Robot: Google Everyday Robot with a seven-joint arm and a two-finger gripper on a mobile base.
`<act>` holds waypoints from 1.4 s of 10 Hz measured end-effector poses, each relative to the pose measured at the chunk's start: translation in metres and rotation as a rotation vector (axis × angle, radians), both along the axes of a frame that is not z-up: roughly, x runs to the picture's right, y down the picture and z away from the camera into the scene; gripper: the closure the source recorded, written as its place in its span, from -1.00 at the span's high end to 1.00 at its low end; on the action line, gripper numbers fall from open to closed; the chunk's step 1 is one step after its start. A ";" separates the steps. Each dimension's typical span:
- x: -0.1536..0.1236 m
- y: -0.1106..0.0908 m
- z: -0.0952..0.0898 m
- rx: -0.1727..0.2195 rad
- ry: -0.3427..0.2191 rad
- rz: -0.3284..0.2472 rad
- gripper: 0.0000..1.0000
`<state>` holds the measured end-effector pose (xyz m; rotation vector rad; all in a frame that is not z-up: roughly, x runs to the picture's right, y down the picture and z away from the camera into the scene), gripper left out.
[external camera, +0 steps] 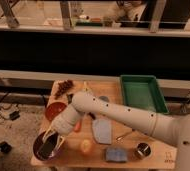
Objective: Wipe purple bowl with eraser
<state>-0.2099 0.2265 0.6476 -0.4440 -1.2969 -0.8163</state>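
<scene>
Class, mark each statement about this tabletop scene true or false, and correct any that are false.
1. The gripper is at the purple bowl. True.
2. The eraser lies in the green tray. False: it is at the gripper's tip, inside the purple bowl.
3. The orange-red bowl sits farther from the camera than the purple bowl. True.
4. The grey-blue cloth is draped over the orange-red bowl. False: it lies flat on the table, on the other side of the arm from both bowls.
</scene>
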 end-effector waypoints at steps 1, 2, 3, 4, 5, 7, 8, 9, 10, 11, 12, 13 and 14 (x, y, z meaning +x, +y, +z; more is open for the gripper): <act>-0.007 0.001 0.000 0.015 -0.021 -0.011 -0.89; -0.009 0.000 0.002 0.029 -0.036 -0.015 -0.89; -0.008 -0.001 0.004 0.031 -0.040 -0.013 -0.89; -0.005 -0.002 0.007 0.029 -0.037 -0.008 -0.89; -0.001 -0.001 0.012 0.026 -0.032 -0.002 -0.89; 0.002 0.000 0.018 0.018 -0.027 0.002 -0.89; 0.002 0.001 0.022 0.014 -0.023 0.000 -0.89; 0.000 0.002 0.025 0.010 -0.022 -0.004 -0.89; -0.002 0.003 0.027 0.009 -0.022 -0.007 -0.89; -0.005 0.003 0.029 0.009 -0.024 -0.013 -0.89; -0.009 0.003 0.030 0.011 -0.026 -0.017 -0.89; -0.013 0.002 0.031 0.011 -0.029 -0.019 -0.89; -0.019 0.001 0.033 0.015 -0.034 -0.024 -0.89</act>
